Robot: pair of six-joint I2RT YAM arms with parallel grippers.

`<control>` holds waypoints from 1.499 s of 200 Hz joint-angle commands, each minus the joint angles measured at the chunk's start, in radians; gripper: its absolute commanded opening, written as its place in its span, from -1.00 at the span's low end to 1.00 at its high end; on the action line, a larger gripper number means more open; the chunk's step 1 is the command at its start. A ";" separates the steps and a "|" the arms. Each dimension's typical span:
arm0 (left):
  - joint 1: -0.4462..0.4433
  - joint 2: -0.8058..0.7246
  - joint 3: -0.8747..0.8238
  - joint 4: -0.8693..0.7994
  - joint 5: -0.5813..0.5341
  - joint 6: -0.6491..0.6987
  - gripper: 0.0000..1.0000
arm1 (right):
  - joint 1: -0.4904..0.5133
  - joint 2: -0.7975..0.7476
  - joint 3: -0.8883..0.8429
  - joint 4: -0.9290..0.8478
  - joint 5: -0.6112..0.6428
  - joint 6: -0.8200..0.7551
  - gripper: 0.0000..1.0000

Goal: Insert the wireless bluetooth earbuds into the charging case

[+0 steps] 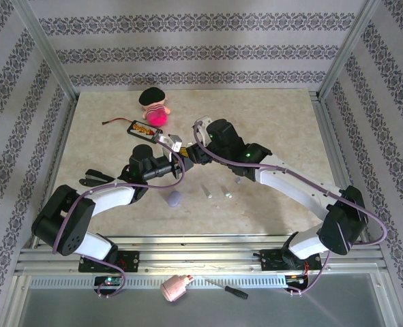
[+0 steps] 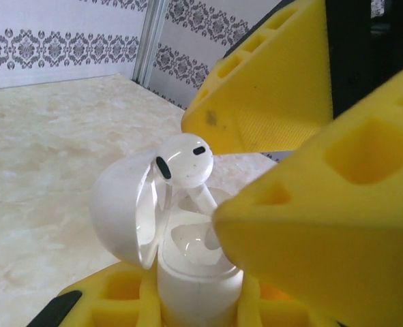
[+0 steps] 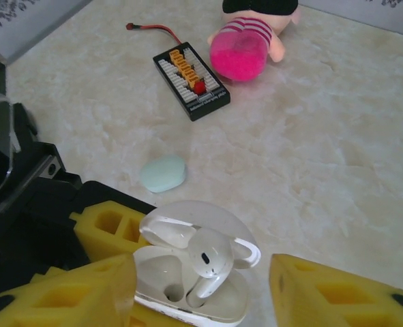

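Where the task stands: one earbud [image 3: 211, 262] is in the charging case [image 3: 187, 291]. By the look of it this bud is close to home, though not surely seated.
Case: white, with its lid [image 2: 123, 204] hinged open. It is held between the two arms and appears raised off the tabletop [image 1: 283, 122].
Left claw [image 2: 194, 310]: clamped on the lower body of the charging case, with a yellow foam finger [image 2: 116, 296] pressed to its side.
Right claw [image 3: 201, 300]: jaws apart, one yellow pad on either side of the case. Neither pad touches the earbud in the right wrist view.
Earbud position: the stem is down in one well. The rounded head stands above the rim and leans toward the lid.
Second well: beside the stem, it looks empty.
Loose buds: a pale stem-shaped bud [image 1: 204, 191] and a second pale bud [image 1: 226, 193] lie on the tabletop near the arms, well apart from the case.
Left to do, as a judgement: press the first bud fully down if it sits proud, then fetch a mate for the empty well.
Other items: a lilac rounded piece [image 1: 174, 199], whether bud or case cannot be told. A mint pebble-shaped case [image 3: 163, 172], a black board [image 3: 191, 82] and a doll [image 3: 245, 41] lie farther back.
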 commanded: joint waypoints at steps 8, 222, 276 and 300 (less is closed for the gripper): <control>-0.013 -0.010 0.012 0.078 -0.003 0.028 -1.00 | -0.028 -0.065 -0.031 0.040 -0.069 0.056 0.19; -0.013 0.023 -0.018 0.057 0.011 0.302 -1.00 | -0.140 0.006 -0.004 0.025 -0.329 0.240 -0.43; -0.013 0.025 -0.007 0.035 -0.014 0.288 -1.00 | -0.126 0.019 0.002 0.012 -0.353 0.226 -0.56; -0.013 0.033 0.006 0.007 -0.045 0.282 -1.00 | -0.114 0.009 -0.002 -0.002 -0.348 0.195 -0.57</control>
